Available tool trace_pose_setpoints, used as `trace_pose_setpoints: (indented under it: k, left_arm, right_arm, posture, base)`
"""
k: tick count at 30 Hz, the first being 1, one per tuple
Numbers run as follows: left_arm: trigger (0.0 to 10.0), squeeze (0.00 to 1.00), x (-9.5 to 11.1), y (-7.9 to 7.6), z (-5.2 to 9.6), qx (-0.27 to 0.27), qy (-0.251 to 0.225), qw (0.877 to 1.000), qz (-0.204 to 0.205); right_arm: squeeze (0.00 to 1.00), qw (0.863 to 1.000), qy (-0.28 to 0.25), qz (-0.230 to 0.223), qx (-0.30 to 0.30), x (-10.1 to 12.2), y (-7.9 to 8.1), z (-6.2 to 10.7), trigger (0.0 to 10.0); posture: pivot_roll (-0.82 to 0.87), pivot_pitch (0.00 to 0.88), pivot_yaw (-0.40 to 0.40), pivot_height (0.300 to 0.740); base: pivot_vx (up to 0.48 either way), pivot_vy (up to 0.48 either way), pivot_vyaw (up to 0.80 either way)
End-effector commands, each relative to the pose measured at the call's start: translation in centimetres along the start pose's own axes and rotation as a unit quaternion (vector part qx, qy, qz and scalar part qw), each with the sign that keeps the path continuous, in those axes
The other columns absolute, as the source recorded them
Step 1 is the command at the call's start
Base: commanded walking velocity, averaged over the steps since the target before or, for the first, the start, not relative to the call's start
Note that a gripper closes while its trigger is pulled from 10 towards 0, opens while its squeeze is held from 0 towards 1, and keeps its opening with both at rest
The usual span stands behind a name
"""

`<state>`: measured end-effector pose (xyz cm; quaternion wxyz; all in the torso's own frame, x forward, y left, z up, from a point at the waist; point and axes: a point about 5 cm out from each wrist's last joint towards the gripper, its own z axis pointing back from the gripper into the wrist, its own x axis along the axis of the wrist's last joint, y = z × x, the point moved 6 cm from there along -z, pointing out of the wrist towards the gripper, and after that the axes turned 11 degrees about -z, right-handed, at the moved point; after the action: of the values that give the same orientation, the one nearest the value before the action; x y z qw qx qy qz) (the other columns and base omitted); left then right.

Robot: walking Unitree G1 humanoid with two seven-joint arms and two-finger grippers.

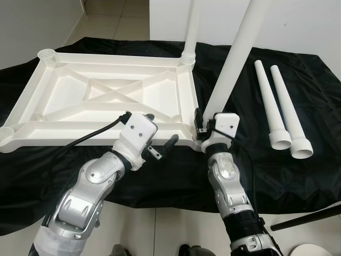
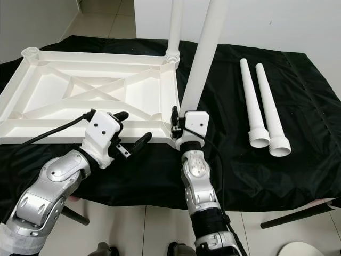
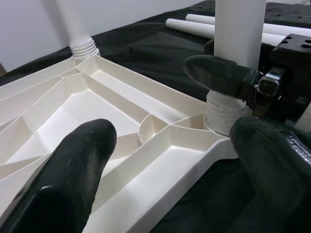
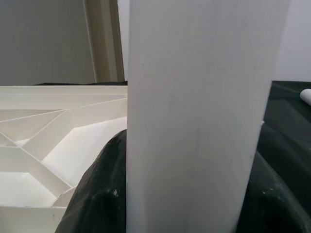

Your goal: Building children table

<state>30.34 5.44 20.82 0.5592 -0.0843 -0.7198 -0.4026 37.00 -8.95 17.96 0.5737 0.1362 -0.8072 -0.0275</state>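
Right claw is clenched on the leg standing in the near-right corner socket of the upturned tabletop; it should be kept plumb and twisted home while the open left claw steadies the near rim.

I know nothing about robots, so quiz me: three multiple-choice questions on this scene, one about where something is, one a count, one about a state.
1. Where do the loose legs lie?
A. On the black cloth, to the robot's right of the tabletop
B. Inside the tabletop
C. On the floor tiles

2. How many legs stand in the tabletop?
A. None
B. Two
C. Four

3. What is the right gripper doing?
A. Hanging idle
B. Gripping a cup
C. Gripping the near leg

Key: 1 A, both lie side by side on the cloth; 2 B, near leg and far leg stand in corners; 3 C, its fingers clasp that leg's base.
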Motion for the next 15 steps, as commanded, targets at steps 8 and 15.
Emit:
trace_pose_setpoints:
  k: [8,15]
  left_arm:
    - [10.0,0.0,-0.2,-0.3,-0.1,-0.008,0.003,1.0,-0.004]
    - [10.0,0.0,-0.2,-0.3,-0.2,-0.01,0.003,1.0,-0.006]
  right_arm:
    - [0.0,0.994,0.063,0.072,0.05,-3.8,-0.4,2.4,10.0]
    - [0.0,0.994,0.084,0.02,0.067,-4.7,-0.4,2.9,10.0]
  posture:
    - [-0.01,0.107,-0.025,0.74]
    - [-0.01,0.105,-0.017,0.74]
  base:
    - [0.0,0.0,0.0]
    - [0.0,0.0,0.0]
